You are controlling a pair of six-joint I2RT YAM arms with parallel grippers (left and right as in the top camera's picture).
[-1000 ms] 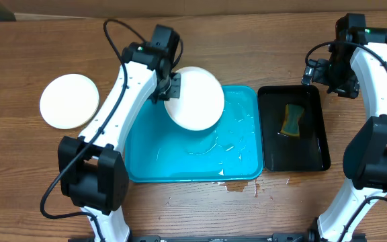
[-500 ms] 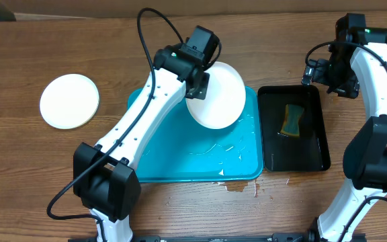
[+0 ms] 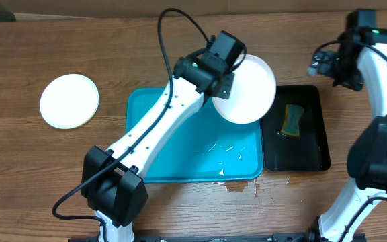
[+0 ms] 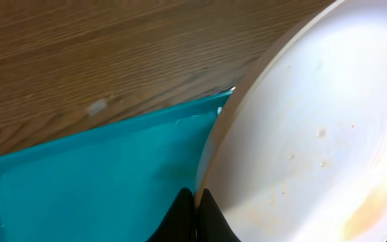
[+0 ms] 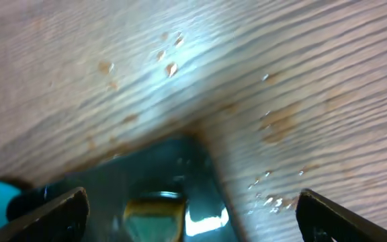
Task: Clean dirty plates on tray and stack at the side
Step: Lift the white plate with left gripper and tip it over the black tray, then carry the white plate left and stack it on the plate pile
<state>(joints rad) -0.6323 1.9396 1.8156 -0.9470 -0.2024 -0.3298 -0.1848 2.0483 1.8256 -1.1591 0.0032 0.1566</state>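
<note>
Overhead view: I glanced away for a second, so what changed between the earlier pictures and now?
The left gripper, shut on the white plate, carried it rightward from over the turquoise tray to partly over the black tray. The right gripper, open, shifted only slightly. The other plate, the sponge and both trays stayed put.

Overhead looks straight down; close left wrist shares the tray point(image 3: 193, 165).
</note>
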